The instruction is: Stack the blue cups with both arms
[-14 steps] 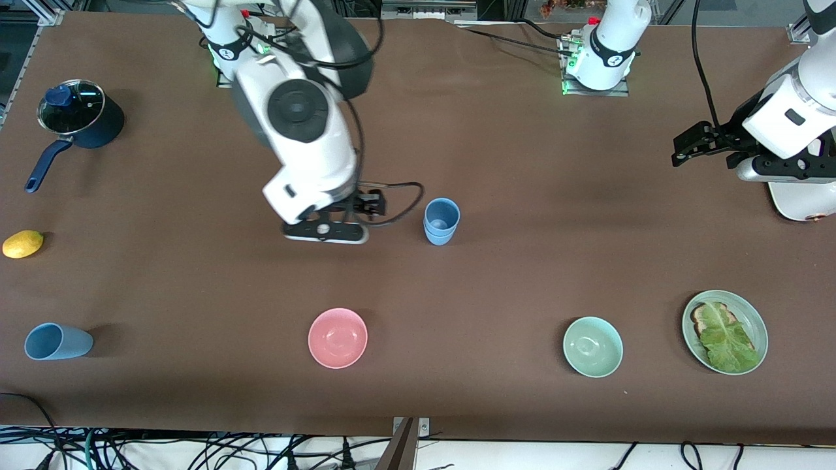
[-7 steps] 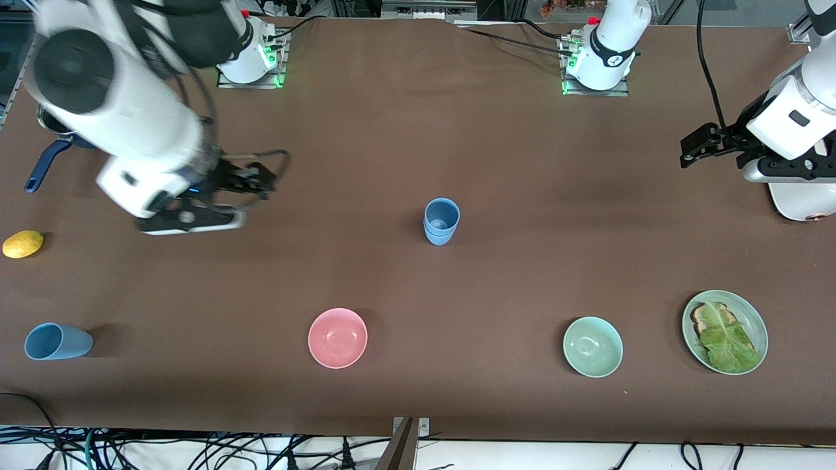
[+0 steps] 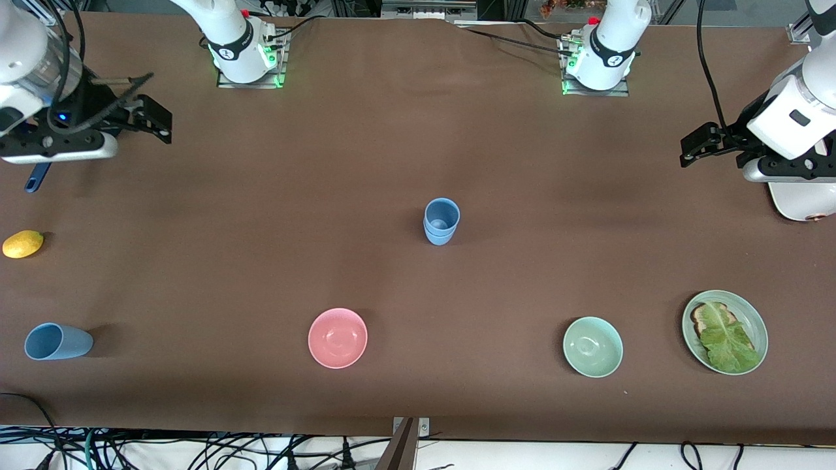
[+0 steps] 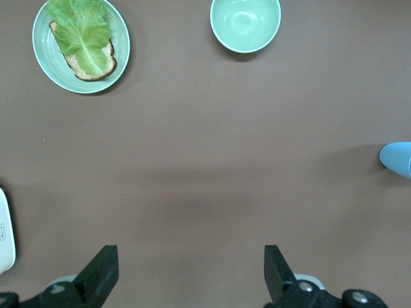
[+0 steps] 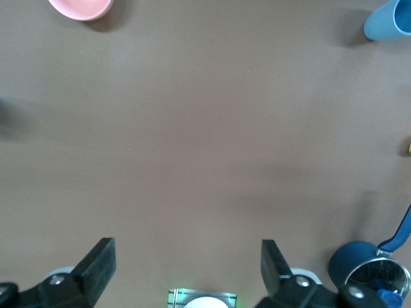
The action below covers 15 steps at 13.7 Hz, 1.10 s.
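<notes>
Centrally on the brown desk (image 3: 522, 163) stand two sky-blue cups, one nested in the other: the stacked cups (image 3: 441, 221) are upright, mouth up, plain, matte, slightly tapered and without handles, the rim of the lower one showing as a band under the upper one. A third blue cup (image 3: 57, 341) of the same colour and shape lies on its side toward the right arm's end of the desk, nearer to the front camera than the stack and well apart from it, its mouth turned toward that end of the desk. The right hand (image 3: 153, 119) hangs over the right arm's end of the desk, above the navy saucepan (image 5: 376, 273); its fingers (image 5: 96, 263) are spread wide and grip nothing. The left hand (image 3: 695, 145) hangs over the left arm's end of the desk, fingers (image 4: 277, 273) likewise wide apart, nothing between them. Also on the desk: a pink bowl (image 3: 337, 337), a mint-green bowl (image 3: 592, 346), a pale green plate (image 3: 751, 313) carrying toast with a lettuce leaf (image 3: 726, 339), and a lemon (image 3: 23, 243).
</notes>
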Available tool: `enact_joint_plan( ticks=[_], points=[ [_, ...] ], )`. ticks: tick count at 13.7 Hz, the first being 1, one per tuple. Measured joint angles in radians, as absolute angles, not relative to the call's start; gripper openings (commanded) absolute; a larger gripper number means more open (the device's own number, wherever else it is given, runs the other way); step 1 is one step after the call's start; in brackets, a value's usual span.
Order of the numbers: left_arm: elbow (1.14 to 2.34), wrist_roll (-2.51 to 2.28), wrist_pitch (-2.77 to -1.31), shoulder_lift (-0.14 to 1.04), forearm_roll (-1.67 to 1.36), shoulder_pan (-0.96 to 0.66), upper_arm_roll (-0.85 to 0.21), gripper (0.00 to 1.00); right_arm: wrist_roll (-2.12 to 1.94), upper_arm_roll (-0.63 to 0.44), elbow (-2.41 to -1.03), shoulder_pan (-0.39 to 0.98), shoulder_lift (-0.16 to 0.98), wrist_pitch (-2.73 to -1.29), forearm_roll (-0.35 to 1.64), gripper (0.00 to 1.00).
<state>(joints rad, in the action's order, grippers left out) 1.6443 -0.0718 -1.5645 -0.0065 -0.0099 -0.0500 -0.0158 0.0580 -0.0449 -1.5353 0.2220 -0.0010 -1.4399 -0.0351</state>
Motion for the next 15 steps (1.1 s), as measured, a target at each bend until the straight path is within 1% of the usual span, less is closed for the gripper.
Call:
enact_joint_plan(
  ticks=[1,3,9,15],
  points=[
    [1.644,-0.072,-1.564,-0.006,-0.010,-0.050,-0.015,1.00,0.045,-0.045,-1.567,0.211,-0.026,-1.448,-0.035,1.00],
    [1.644,-0.072,-1.564,-0.006,-0.011,-0.050,-0.015,1.00,0.021,-0.044,-1.588,0.186,-0.044,-1.457,-0.035,1.00],
    [1.644,-0.072,-1.551,-0.007,-0.011,-0.050,-0.015,1.00,0.017,-0.012,-1.574,0.143,-0.048,-1.445,-0.022,1.00],
    [1.644,-0.072,-1.551,-0.007,-0.011,-0.050,-0.015,1.00,0.017,-0.001,-1.557,0.140,-0.049,-1.441,-0.016,1.00]
  ],
)
